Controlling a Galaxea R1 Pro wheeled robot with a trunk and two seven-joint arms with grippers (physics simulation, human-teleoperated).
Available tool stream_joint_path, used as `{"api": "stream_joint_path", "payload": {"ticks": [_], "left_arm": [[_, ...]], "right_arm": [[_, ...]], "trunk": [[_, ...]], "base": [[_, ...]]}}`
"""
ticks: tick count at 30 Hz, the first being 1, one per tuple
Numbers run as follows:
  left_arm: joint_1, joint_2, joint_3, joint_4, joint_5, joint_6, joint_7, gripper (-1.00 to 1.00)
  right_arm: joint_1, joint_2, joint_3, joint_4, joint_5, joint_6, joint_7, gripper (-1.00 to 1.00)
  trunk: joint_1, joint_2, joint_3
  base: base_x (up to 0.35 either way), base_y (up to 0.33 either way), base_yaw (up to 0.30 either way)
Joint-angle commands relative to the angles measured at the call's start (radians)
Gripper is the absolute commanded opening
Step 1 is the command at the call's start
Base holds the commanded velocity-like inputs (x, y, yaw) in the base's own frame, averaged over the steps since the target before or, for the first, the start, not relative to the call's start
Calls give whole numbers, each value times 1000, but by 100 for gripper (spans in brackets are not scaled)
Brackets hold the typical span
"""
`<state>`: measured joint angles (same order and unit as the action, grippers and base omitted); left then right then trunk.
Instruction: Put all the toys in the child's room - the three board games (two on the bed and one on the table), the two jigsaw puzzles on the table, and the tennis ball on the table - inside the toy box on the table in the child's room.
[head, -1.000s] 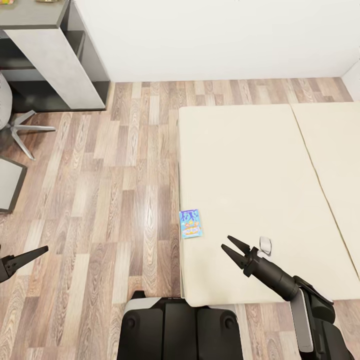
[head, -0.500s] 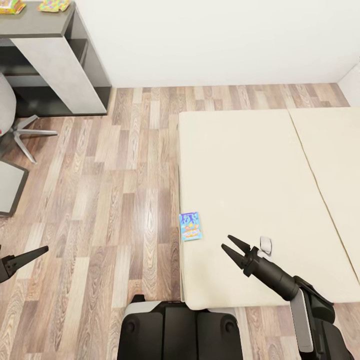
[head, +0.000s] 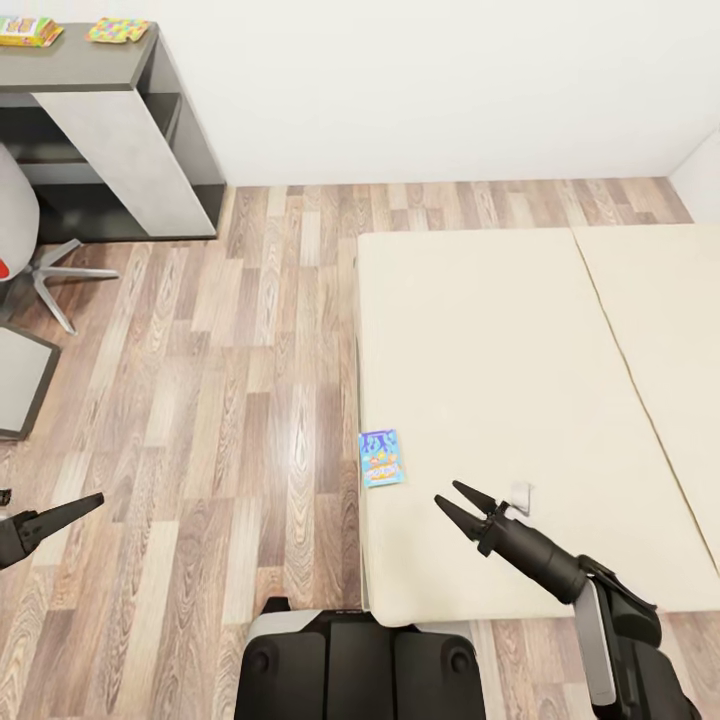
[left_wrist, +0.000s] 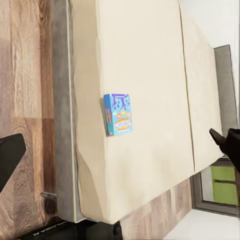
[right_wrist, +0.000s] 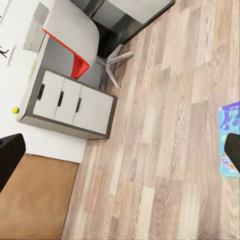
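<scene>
Since a second ago the head has tipped up, so the dark desk (head: 85, 68) shows more of its top, with a lettered game box (head: 30, 31) and a jigsaw puzzle (head: 118, 29) lying flat on it, apart from each other; the right gripper (head: 457, 501) has shifted slightly toward the bed's near left edge. Its two black fingers are spread, holding nothing, above the beige mattress (head: 480, 340). A blue board game (head: 381, 458) lies flat at the mattress's left edge, just ahead of that gripper. Beside the gripper's wrist sits a small pale thing (head: 520, 492), too small to name. The left gripper (head: 60, 513) hangs over the wood floor (head: 250, 400); whether its fingers are parted I cannot tell. The tennis ball (right_wrist: 15, 110) rests on the white-drawered desk (right_wrist: 70, 107) by the grey chair (right_wrist: 75, 37).
</scene>
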<state>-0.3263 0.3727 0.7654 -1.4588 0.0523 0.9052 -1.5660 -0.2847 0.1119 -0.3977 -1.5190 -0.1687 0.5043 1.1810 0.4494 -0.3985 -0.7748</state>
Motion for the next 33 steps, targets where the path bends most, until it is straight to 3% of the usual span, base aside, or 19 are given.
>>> {"api": "stream_joint_path", "payload": {"ticks": [1, 6, 14, 16, 20, 22, 28, 31, 33], "left_arm": [[0, 0, -7, 0, -3, 11, -3, 100], [0, 0, -61, 0, -15, 11, 128, 100], [0, -9, -131, 0, -18, 12, 321, 100], [0, -11, -150, 0, -18, 12, 376, 100], [-1, -21, -187, 0, -16, 12, 480, 100], [-2, -28, -202, 0, -16, 12, 541, 100], [-4, -47, -212, 0, -15, 13, 660, 100], [-5, -51, -212, 0, -15, 12, 692, 100], [-6, -56, -214, 0, -14, 12, 730, 100]], "right_arm": [[-1, 2, -2, 2, 7, 9, -8, 100], [-1, 5, -3, 12, 52, 9, -152, 100], [-1, 9, 2, 13, 61, 21, -407, 100], [-1, 10, 26, 13, 62, 24, -485, 100], [-1, 7, 120, 13, 63, 27, -640, 100], [0, 8, 173, 14, 62, 29, -749, 100], [-2, 12, 245, 38, 60, 43, -968, 100], [-6, 12, 261, 59, 59, 48, -1027, 100], [-14, 13, 273, 93, 59, 52, -1101, 100]], "trunk": [[1, -1, 1], [1, -1, 9], [1, -1, 22], [1, -1, 25], [1, -1, 31], [1, -1, 34], [1, -1, 44], [1, -1, 49], [1, -1, 52]], "base": [[0, 0, 0], [0, 0, 0], [0, 0, 0], [0, 0, 0], [0, 0, 0], [0, 0, 0], [0, 0, 0], [0, 0, 0], [0, 0, 0]]}}
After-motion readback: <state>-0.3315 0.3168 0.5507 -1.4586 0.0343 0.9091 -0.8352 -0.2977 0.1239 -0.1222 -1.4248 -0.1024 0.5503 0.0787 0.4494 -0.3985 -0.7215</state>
